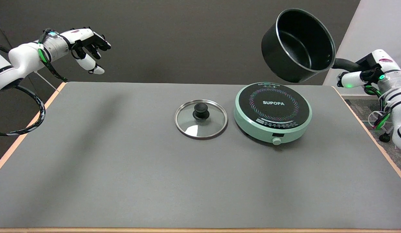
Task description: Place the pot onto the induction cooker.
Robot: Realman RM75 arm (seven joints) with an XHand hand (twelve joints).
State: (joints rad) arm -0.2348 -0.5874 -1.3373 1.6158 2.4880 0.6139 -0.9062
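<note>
Right arm (397, 106): white rounded shell segments separated by thin black bands. Bundled cables along the outside, green and black, with some white and red wiring near the lower segment. Small green indicator lights glow at the wrist.

Right robot hand (362, 73): white casing with black parts; a small dark-red marking on the top of the white block.

Left arm (17, 61): same white shells, black joint band, green cable wrapped at the wrist, teal-lit button, thick black braided cable looping below.

Left robot hand (88, 43): white back, black finger segments, white tips.
</note>
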